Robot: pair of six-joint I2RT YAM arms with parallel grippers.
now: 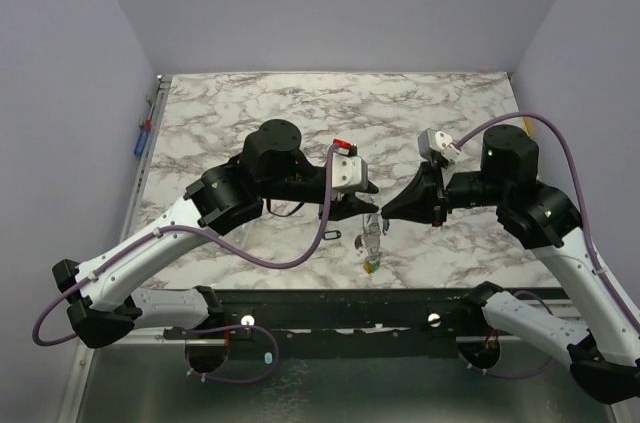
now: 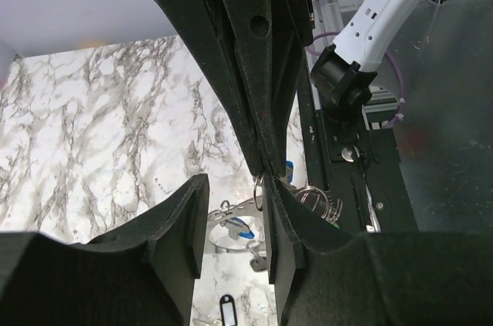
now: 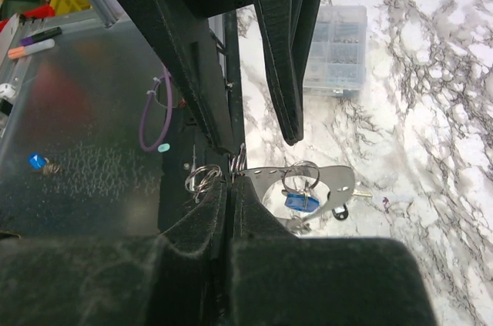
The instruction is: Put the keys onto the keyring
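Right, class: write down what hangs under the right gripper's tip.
Under the right gripper dangles the keyring, with a blue key and a yellow-green key beneath. Its shut fingers cover the gripped stretch of wire.

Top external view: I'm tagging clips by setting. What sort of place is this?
Probably a robotics lab cell: plain walls box in a marble-patterned tabletop, the left arm and right arm are bolted at its edge, and a clear parts organiser sits on it.
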